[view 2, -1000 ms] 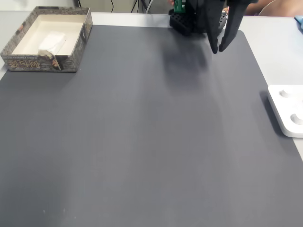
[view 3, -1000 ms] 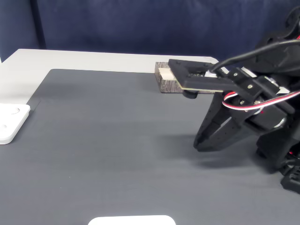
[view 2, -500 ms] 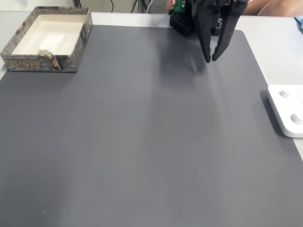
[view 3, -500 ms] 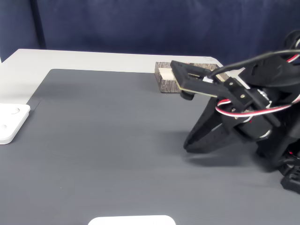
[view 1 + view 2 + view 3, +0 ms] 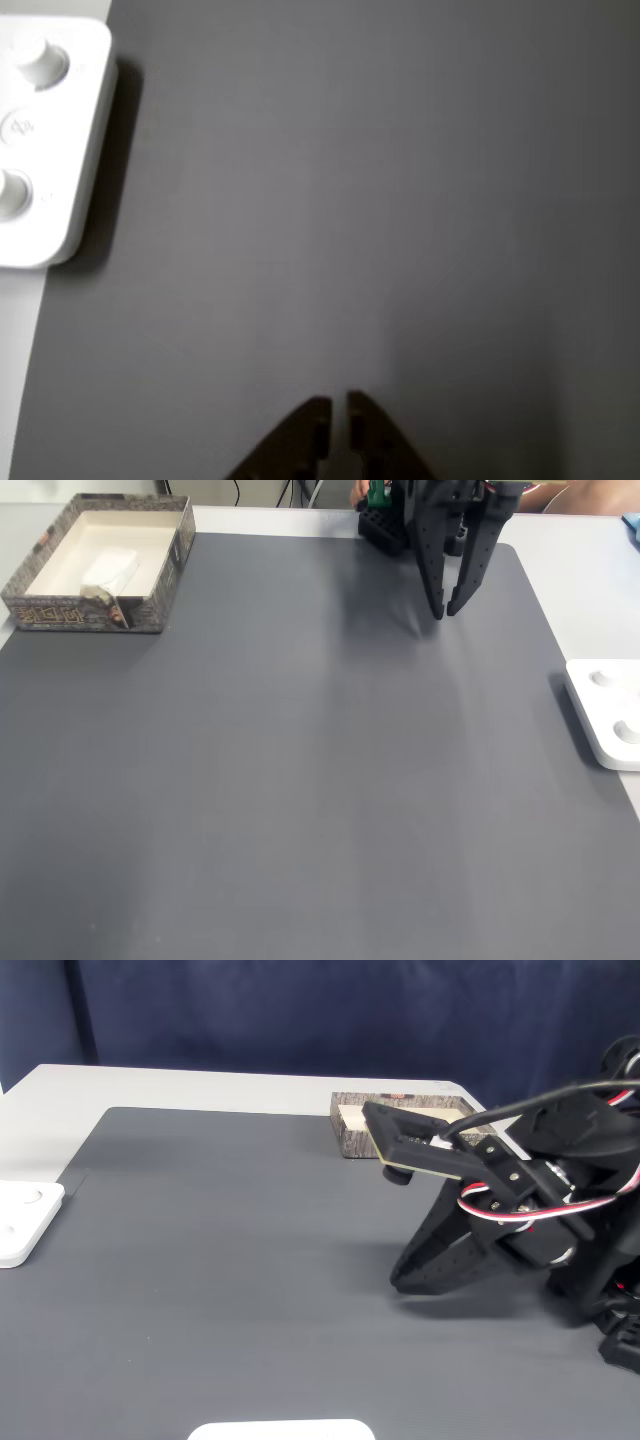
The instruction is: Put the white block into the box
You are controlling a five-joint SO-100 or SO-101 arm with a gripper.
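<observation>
In a fixed view the box [image 5: 160, 575] stands at the mat's far left corner, and the white block [image 5: 110, 567] lies inside it on the cream floor. My black gripper [image 5: 444, 613] hangs low over the far right part of the mat, well to the right of the box, shut with nothing in it. From the side in a fixed view, the gripper [image 5: 397, 1282] points down at the mat, and the box [image 5: 346, 1140] sits behind it, partly hidden by the arm. The other view shows the fingertips [image 5: 352, 402] nearly touching, with the gripper [image 5: 335, 404] over bare mat.
A dark grey mat [image 5: 300, 780] covers the table. A white device with round knobs [image 5: 605, 715] lies at the mat's right edge, also seen as the white device [image 5: 45, 130] and the white device [image 5: 25, 1222]. The arm's base [image 5: 385, 525] stands at the far edge. A white object [image 5: 280, 1430] shows at the near edge.
The gripper has come down and shifted a little left and forward over the mat, staying shut. The box and block have not moved.
</observation>
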